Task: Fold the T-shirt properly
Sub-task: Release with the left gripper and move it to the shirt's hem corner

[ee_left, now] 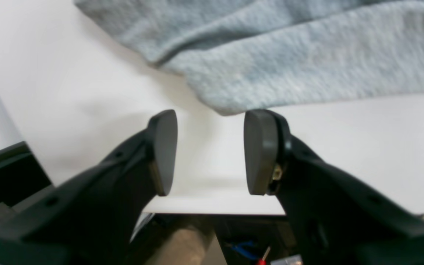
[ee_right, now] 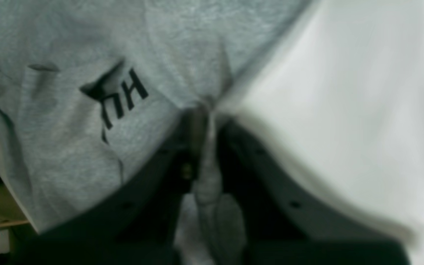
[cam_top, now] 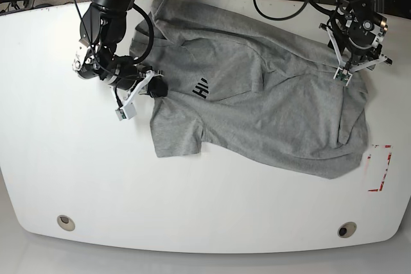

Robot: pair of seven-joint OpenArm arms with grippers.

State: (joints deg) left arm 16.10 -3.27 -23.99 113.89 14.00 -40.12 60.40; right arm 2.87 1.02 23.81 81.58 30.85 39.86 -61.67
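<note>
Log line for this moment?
right end effector: shut on T-shirt | left end effector: open, beside hem | T-shirt: unfolded

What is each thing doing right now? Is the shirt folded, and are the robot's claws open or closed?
T-shirt: unfolded, spread wrinkled on the white table, black lettering showing, a flap lying over the chest.
Right gripper: shut, pinching a fold of the T-shirt.
Left gripper: open, nothing between its pads, at the T-shirt's edge.
</note>
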